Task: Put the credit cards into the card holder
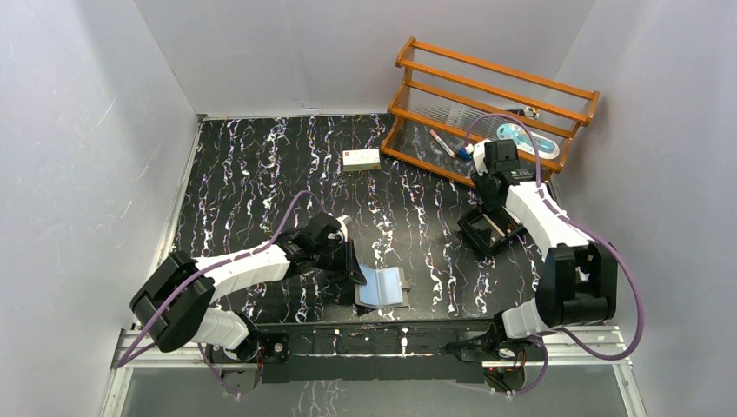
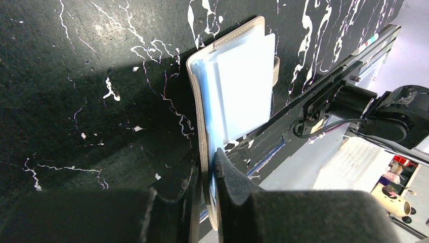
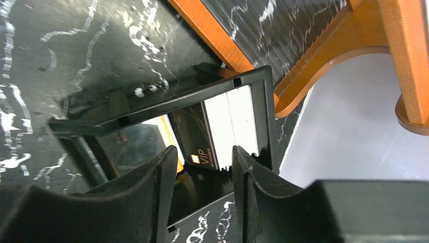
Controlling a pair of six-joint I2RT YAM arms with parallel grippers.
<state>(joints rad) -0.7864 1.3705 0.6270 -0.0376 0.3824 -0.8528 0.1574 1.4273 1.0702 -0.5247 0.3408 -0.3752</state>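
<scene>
Cards (image 3: 231, 121) lie in the tray (image 3: 167, 98) beyond half-parted right fingers (image 3: 244, 174), seemingly untouched; left fingers (image 2: 226, 174) pinch the card holder (image 2: 243, 86).

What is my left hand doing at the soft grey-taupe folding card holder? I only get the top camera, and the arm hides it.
Observer: In the left wrist view the left hand is shut on one edge of the soft grey-taupe folding card holder, which lies open.
Operator: And the right hand over the black open-topped plastic tray?
Observer: The right hand is open, holding nothing.
Operator: Any cards in the tray?
Observer: Yes, a dark plastic card printed VIP with white plastic cards beside it.
</scene>
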